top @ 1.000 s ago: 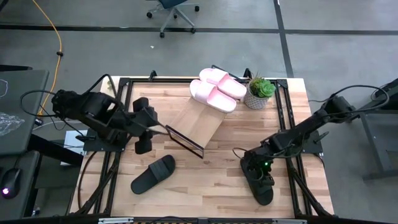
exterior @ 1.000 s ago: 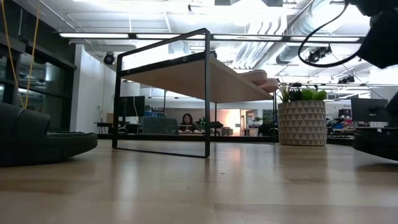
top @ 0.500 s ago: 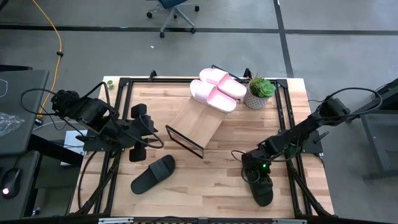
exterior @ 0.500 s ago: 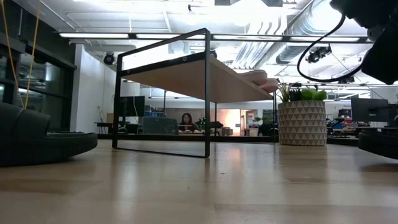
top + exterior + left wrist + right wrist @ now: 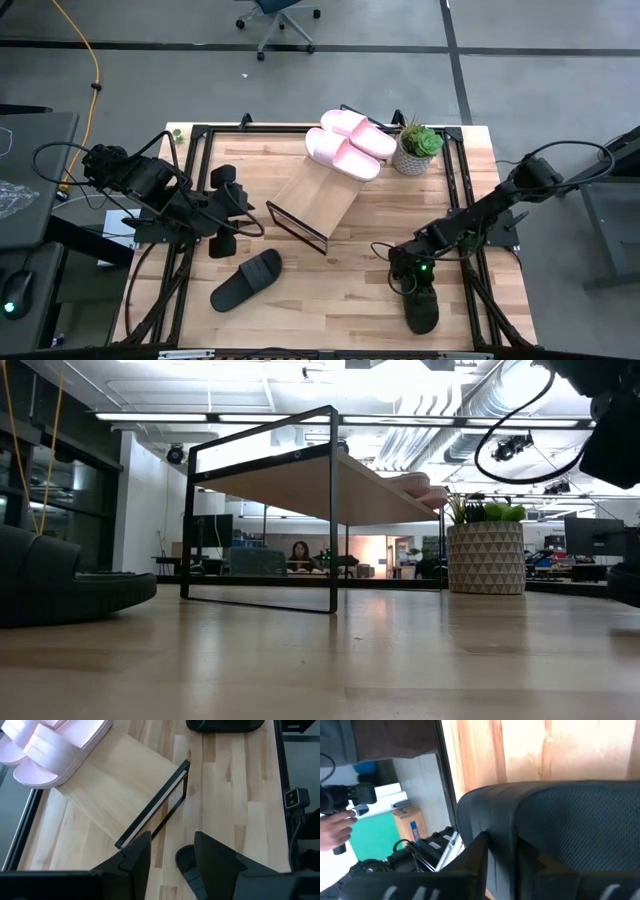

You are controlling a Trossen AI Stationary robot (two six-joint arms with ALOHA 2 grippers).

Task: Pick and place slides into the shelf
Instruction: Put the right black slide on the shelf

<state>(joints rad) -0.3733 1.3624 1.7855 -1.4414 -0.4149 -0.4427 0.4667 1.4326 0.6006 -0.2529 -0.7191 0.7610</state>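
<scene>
The right gripper (image 5: 413, 283) is positioned low at the near right of the table (image 5: 360, 290), directly at a black slide (image 5: 421, 310); its jaws are seen nearly closed about the slide's edge (image 5: 555, 820). The left gripper (image 5: 238, 212) is held above the table's left side with jaws parted and nothing between them. The second black slide (image 5: 246, 280) lies near the front, left of centre; two pink slides (image 5: 348, 145) rest on the shelf (image 5: 318, 195), at its far end beside a potted plant (image 5: 417, 148).
</scene>
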